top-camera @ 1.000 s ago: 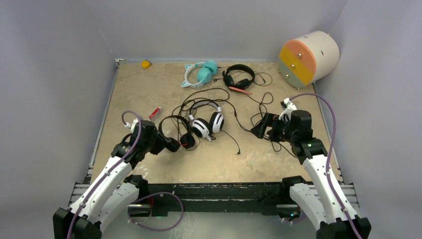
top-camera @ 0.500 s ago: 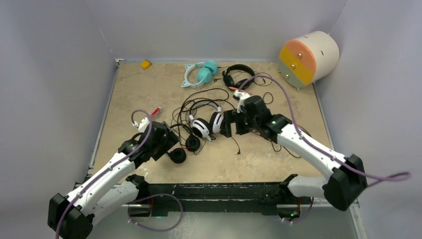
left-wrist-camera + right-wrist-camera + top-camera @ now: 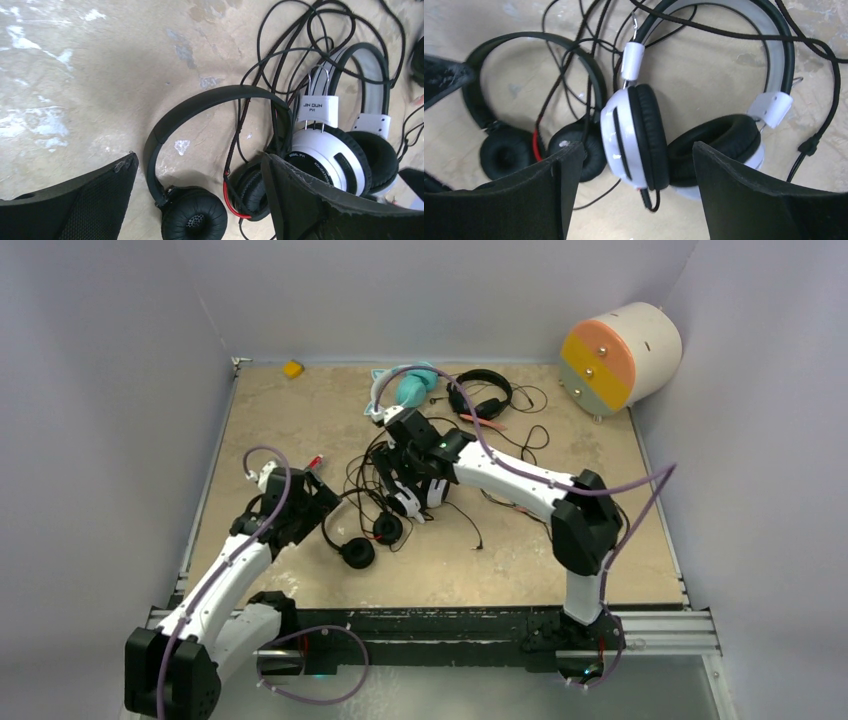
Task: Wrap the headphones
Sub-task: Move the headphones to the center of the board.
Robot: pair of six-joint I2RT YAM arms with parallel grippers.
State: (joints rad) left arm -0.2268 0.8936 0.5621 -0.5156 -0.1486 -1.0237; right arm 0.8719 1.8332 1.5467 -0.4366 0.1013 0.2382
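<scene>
The black headphones with red accents lie on the table just right of my left gripper. That gripper is open and holds nothing. In the left wrist view one black ear cup lies on the table between the spread fingers. The white-and-black headphones sit under my right gripper. It hangs open over them, one white ear cup showing between its fingers. Thin black cables tangle around both pairs. The teal cat-ear headphones and the all-black headphones rest at the back.
A large cylinder with orange, yellow and green faces stands at the back right. A small yellow object sits in the back left corner. A thin red stick lies beyond my left gripper. Grey walls surround the table.
My left gripper opened, let go of the black-and-red headphones and drew back left. My right arm swung from the right side across to above the white-and-black headphones.
</scene>
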